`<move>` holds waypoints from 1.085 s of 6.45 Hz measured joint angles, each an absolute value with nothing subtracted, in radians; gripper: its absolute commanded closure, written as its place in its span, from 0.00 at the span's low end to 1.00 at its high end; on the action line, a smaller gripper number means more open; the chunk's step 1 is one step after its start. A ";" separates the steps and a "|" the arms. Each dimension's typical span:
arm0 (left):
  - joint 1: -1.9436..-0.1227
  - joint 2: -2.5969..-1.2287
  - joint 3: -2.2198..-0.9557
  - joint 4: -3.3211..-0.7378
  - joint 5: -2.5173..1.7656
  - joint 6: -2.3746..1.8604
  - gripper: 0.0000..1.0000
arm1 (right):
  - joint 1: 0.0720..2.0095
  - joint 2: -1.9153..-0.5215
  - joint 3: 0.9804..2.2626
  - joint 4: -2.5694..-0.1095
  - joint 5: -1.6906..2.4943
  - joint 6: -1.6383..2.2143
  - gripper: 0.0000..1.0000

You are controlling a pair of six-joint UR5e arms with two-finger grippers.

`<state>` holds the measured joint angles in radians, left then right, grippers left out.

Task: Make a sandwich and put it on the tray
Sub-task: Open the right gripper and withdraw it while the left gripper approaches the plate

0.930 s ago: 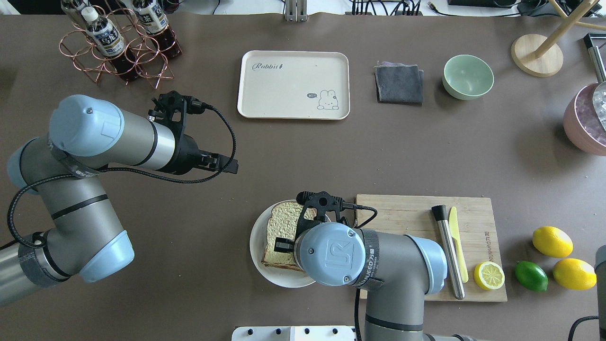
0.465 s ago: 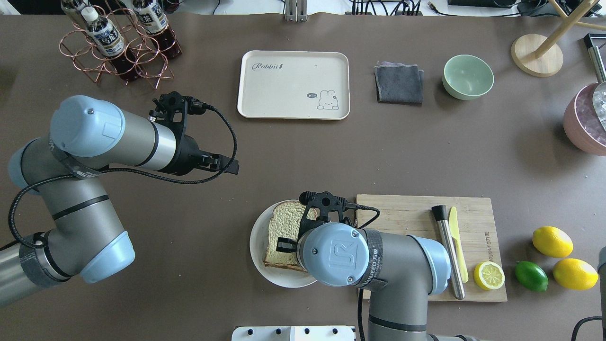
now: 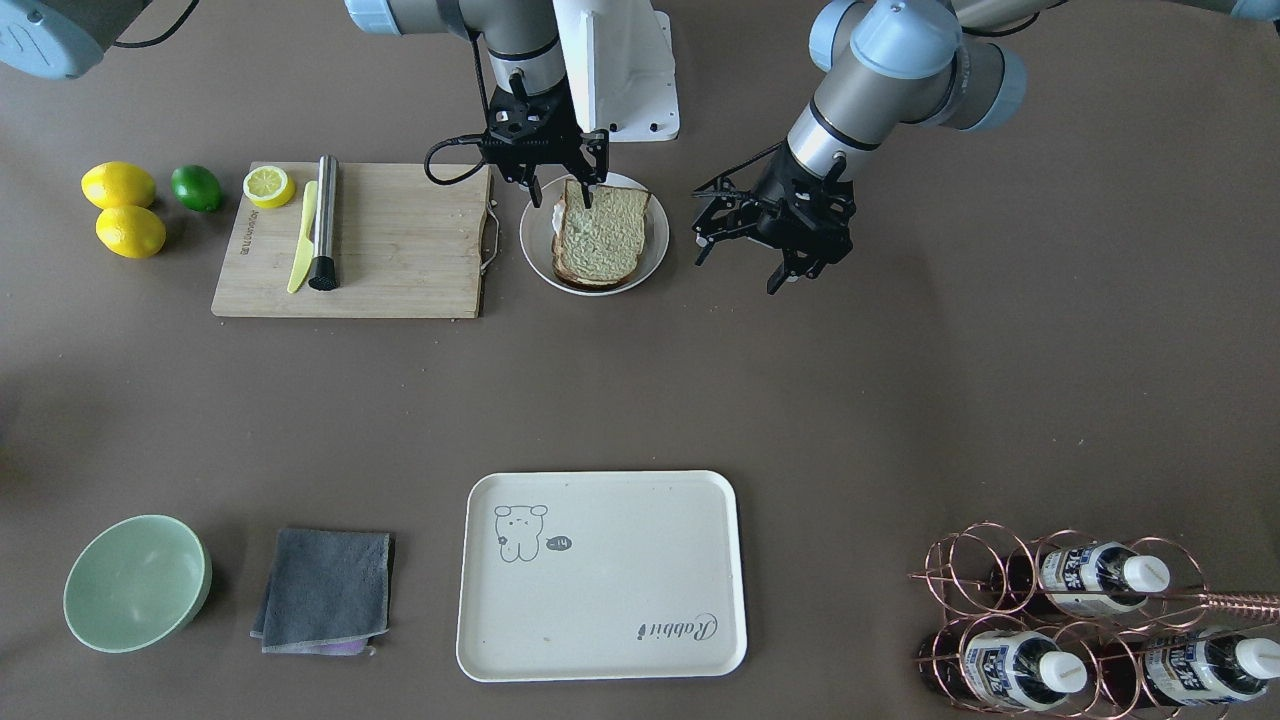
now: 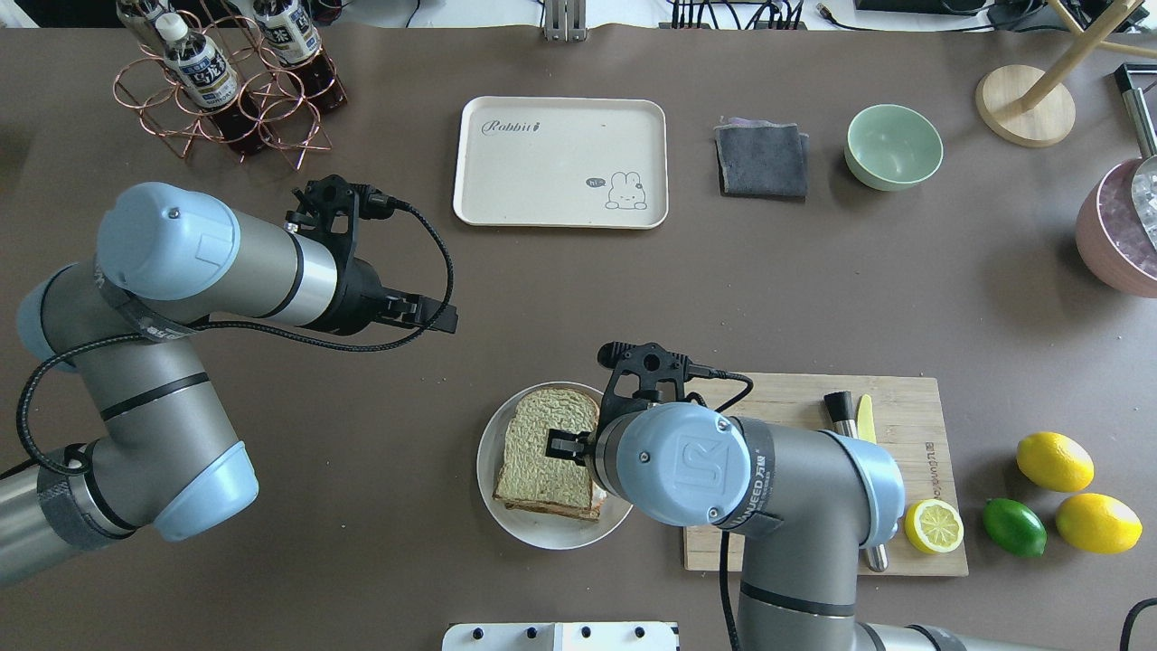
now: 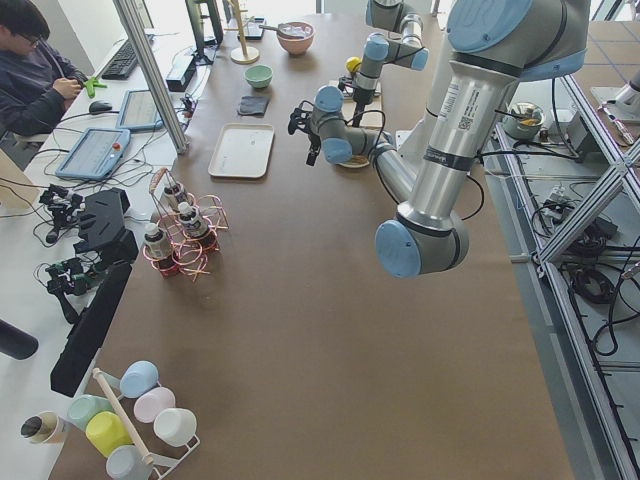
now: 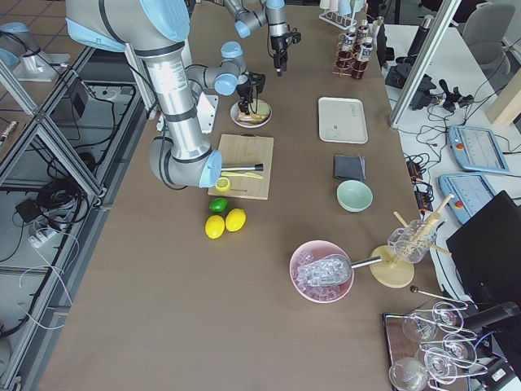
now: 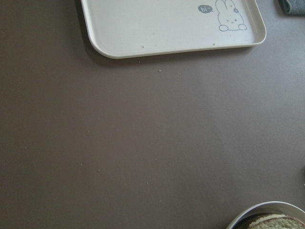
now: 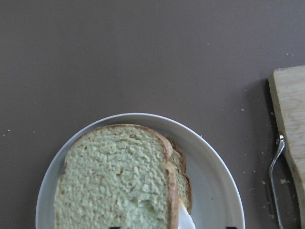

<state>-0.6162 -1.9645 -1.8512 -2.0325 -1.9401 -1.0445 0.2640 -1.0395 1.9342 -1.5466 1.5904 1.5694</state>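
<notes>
Two-slice egg sandwich [image 3: 600, 240] on white plate [image 3: 657, 247] sits directly under wide-open, empty right tool [image 3: 558, 195]; tray [image 3: 600, 575] lies toward counter's far edge.

In the overhead view my right arm [image 4: 687, 466] covers a bit of the sandwich's right edge, part of the plate [image 4: 486, 470] and a good part of the cutting board [image 4: 786, 398] by the counter's near edge. The egg [image 8: 185, 219] shows only as a white sliver between the slices, cut off at my right wrist view's bottom edge. My left wrist view's top edge crops the tray [image 7: 157, 24].
</notes>
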 measured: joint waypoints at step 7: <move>-0.483 -1.955 -1.847 -2.031 -1.862 -1.320 0.03 | 0.950 -1.509 2.039 -1.537 2.025 0.758 0.00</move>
